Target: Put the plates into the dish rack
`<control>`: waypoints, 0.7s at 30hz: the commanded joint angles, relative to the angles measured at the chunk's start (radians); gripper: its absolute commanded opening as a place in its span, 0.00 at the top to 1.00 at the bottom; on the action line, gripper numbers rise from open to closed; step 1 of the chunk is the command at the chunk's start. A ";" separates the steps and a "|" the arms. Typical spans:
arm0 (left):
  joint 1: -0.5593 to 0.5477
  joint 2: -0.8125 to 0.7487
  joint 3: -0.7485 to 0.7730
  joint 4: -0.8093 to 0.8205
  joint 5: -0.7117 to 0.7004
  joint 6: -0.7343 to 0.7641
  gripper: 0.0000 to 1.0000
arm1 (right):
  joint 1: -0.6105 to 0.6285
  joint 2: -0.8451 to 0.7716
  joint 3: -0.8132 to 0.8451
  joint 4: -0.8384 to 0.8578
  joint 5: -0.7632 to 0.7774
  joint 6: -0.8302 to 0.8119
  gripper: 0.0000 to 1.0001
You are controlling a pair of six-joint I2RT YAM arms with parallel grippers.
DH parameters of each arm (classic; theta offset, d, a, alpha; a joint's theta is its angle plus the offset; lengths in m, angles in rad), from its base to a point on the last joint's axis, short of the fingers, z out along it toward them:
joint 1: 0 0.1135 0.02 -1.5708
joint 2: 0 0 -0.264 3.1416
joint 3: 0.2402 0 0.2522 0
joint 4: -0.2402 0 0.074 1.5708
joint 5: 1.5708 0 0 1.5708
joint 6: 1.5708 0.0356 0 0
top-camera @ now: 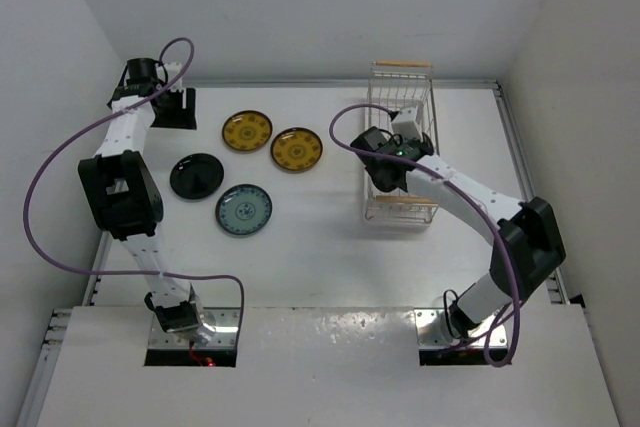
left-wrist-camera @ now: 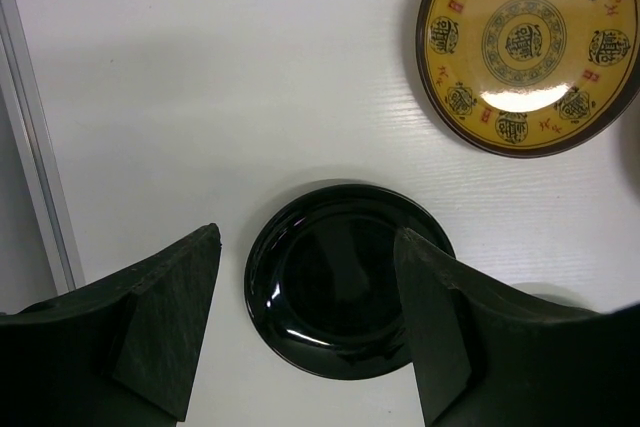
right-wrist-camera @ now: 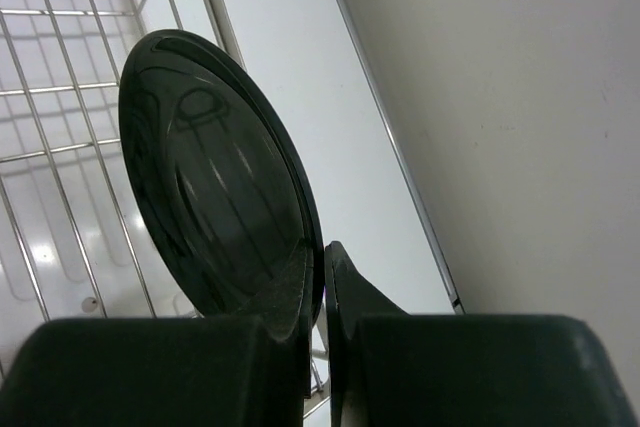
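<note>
Four plates lie flat on the table: two mustard-yellow ones [top-camera: 246, 131] [top-camera: 297, 150], a teal one [top-camera: 244, 210] and a black one [top-camera: 197, 176]. My left gripper [top-camera: 176, 107] is open and empty at the far left, above the table. In its wrist view the gripper [left-wrist-camera: 310, 237] frames the black plate [left-wrist-camera: 345, 287], with a yellow plate [left-wrist-camera: 530, 47] beyond. My right gripper [top-camera: 385, 165] is over the dish rack [top-camera: 435, 147]. It [right-wrist-camera: 323, 252] is shut on the rim of a second black plate [right-wrist-camera: 215, 207], held on edge above the rack wires [right-wrist-camera: 60, 87].
The rack stands at the back right, with a wooden handle [top-camera: 402, 65] at its far end. White walls close in the table on the left, back and right. A metal rail [left-wrist-camera: 35, 147] runs along the left edge.
</note>
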 commanded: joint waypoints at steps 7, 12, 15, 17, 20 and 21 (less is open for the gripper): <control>-0.007 0.004 0.040 0.016 -0.009 0.034 0.23 | 0.007 0.059 -0.031 -0.009 0.025 0.069 1.00; 0.002 0.013 0.030 0.007 -0.028 0.034 0.10 | 0.004 0.081 -0.043 0.072 -0.039 0.014 0.96; 0.011 0.024 0.008 -0.003 -0.077 0.034 0.06 | -0.009 0.086 -0.026 0.059 -0.042 0.012 0.75; 0.020 0.060 -0.001 -0.033 -0.113 0.054 0.05 | -0.016 0.072 -0.014 0.057 -0.045 -0.013 0.54; 0.042 0.120 -0.001 -0.067 -0.123 0.054 0.02 | -0.016 0.033 -0.002 0.152 -0.073 -0.127 0.46; 0.065 0.137 -0.001 -0.082 -0.123 0.028 0.02 | -0.016 0.020 0.000 0.175 -0.079 -0.180 0.44</control>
